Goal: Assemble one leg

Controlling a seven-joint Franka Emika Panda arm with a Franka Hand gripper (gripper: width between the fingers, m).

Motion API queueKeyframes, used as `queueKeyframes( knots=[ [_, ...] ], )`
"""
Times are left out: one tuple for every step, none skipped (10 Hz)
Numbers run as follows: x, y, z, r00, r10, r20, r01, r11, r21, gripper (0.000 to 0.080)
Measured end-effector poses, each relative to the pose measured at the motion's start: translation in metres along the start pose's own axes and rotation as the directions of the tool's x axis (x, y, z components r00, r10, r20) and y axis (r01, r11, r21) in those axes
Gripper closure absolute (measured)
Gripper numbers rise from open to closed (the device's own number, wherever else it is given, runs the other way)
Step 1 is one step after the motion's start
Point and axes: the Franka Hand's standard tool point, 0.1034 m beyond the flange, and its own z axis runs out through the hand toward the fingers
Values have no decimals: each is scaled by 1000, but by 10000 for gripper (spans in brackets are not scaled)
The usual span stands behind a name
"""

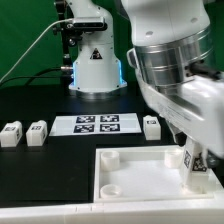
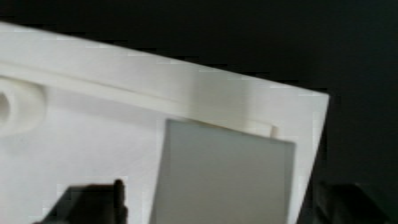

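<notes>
My gripper (image 1: 196,158) hangs over the near corner of the large white plate (image 1: 140,172) at the exterior view's right. A white leg (image 1: 197,166) with its tag facing out stands between the fingers at that corner. In the wrist view the leg (image 2: 228,170) is a grey-white block whose far end meets the plate (image 2: 107,130) by a corner socket. The dark fingertips (image 2: 98,205) flank it, with a narrow strip of plate showing on each side, so the jaws stand a little open around it. Three more legs stand on the table: two at the left (image 1: 10,134) (image 1: 37,132) and one by the plate (image 1: 152,126).
The marker board (image 1: 95,123) lies flat between the left legs and the lone leg. The robot base (image 1: 96,62) and a cable stand behind it. The arm's big wrist body (image 1: 170,55) fills the upper right of the exterior view. A second corner socket (image 2: 11,102) shows on the plate.
</notes>
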Motion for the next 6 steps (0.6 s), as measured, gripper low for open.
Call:
queueKeyframes(
  knots=[
    [-3,0,1,986,-167,-6,167,986,-7,182],
    [-3,0,0,953,-302,-8,302,953,-10,182],
    [-2,0,0,927,-375,-7,375,927,-11,156],
    [-2,0,0,897,-441,-7,441,897,-12,151],
    [-1,0,0,834,-552,-7,552,834,-15,151],
    [0,1,0,770,-638,-7,638,770,-21,150]
  ],
)
